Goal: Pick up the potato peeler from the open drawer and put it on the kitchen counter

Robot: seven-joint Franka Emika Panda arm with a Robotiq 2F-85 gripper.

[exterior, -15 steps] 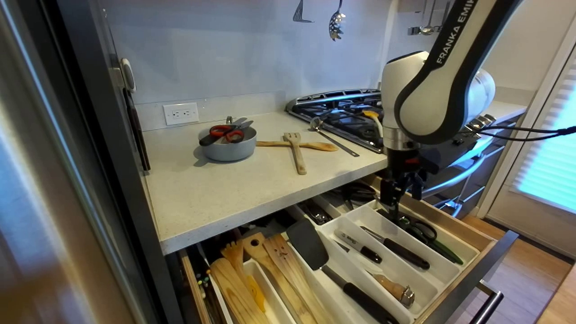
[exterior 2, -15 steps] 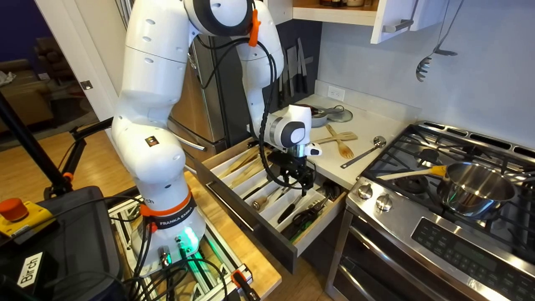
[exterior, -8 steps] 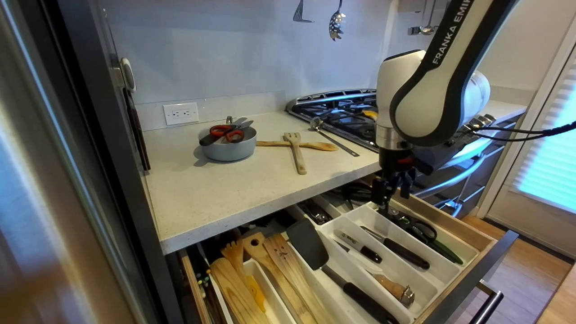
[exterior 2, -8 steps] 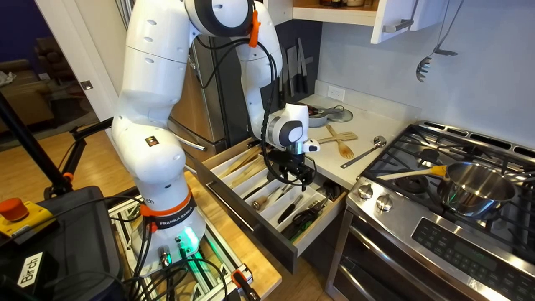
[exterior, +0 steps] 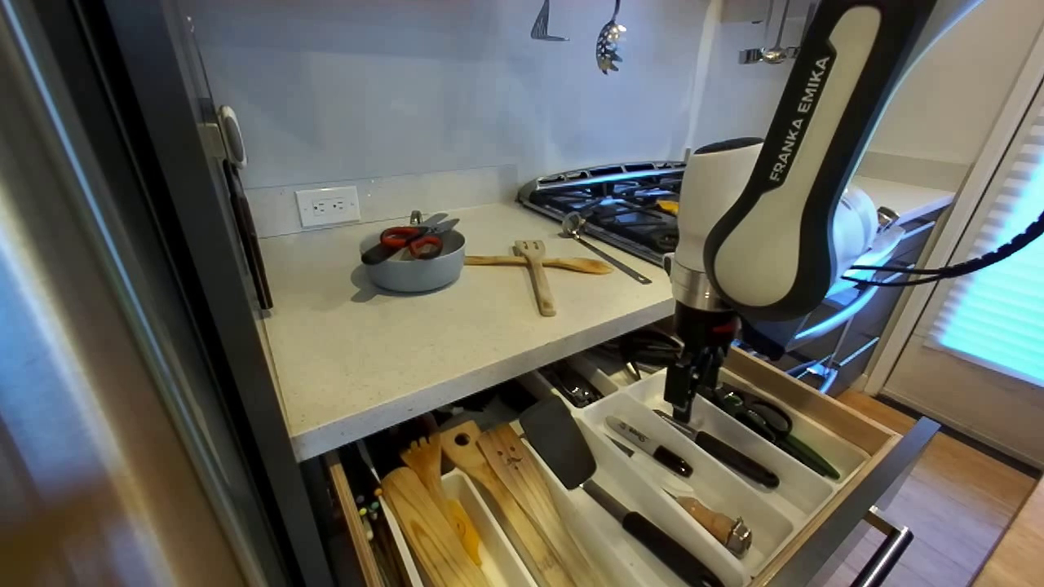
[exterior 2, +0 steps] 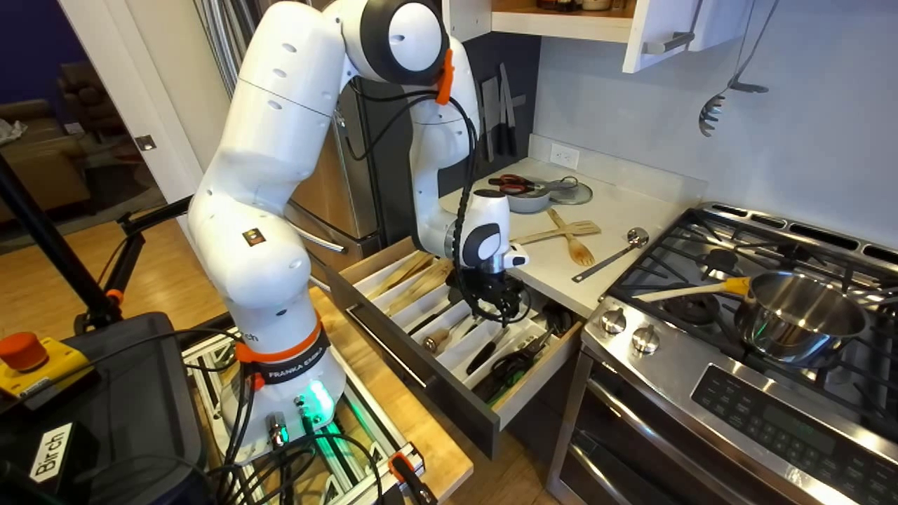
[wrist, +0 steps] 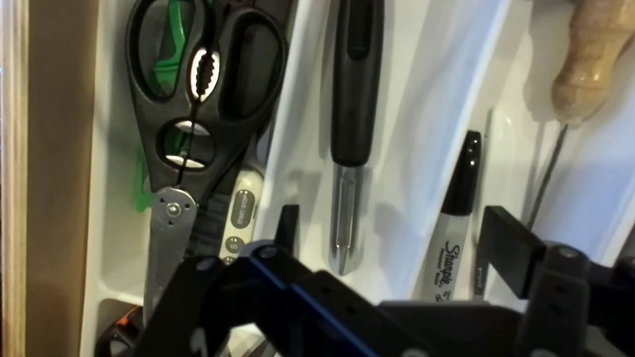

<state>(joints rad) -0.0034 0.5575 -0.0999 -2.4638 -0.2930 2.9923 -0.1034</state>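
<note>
The potato peeler has a black handle and a slotted metal blade. It lies in a white compartment of the open drawer, and also shows in both exterior views. My gripper is open and empty above the drawer. In the wrist view the peeler's blade lies between the fingers, nearer the left one; its handle extends beyond the fingertips. In an exterior view the gripper hangs by the blade end, partly hiding it. The kitchen counter is the pale slab above the drawer.
Black scissors lie in the compartment on one side of the peeler, a Sharpie marker and wooden-handled tool on the other. Raised dividers separate them. On the counter are a grey bowl and crossed wooden utensils.
The arm has come lower and the gripper has moved from over the scissors compartment to over the peeler's compartment, turning somewhat. The drawer's contents have not moved.
</note>
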